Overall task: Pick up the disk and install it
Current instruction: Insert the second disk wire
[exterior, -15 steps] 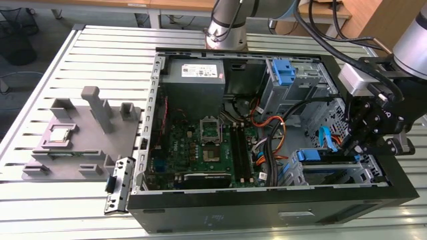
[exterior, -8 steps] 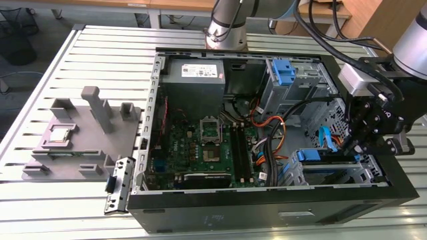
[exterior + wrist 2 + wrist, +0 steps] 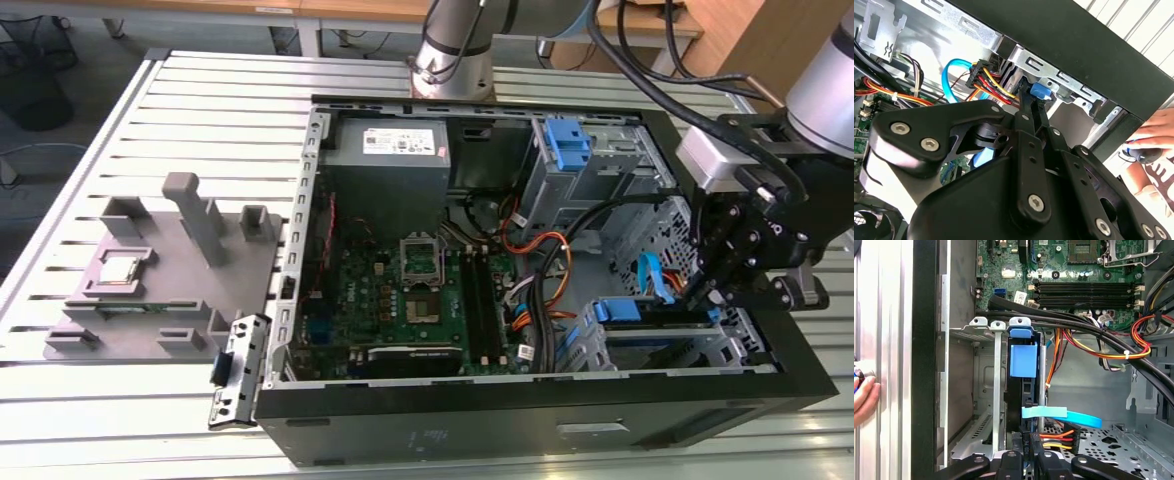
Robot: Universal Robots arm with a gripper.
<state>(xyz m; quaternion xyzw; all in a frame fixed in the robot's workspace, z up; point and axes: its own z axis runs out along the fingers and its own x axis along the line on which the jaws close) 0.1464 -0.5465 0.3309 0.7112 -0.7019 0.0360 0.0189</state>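
My fingers are pressed close together at the gripper (image 3: 1035, 102), pinching the blue end of the disk (image 3: 1023, 360), which stands on edge in the lower drive bay (image 3: 985, 325) directly ahead of the jaws. I judge the disk nearly seated, so I would push straight along the slot and keep the carrier parallel to the bay rails. Just beside the jaws, the red-and-yellow power wires (image 3: 995, 86) and the light blue data cable (image 3: 1064, 415) crowd the connector end; they could snag. Beyond the case wall (image 3: 924, 360), a person's hand (image 3: 863, 395) rests on the table.
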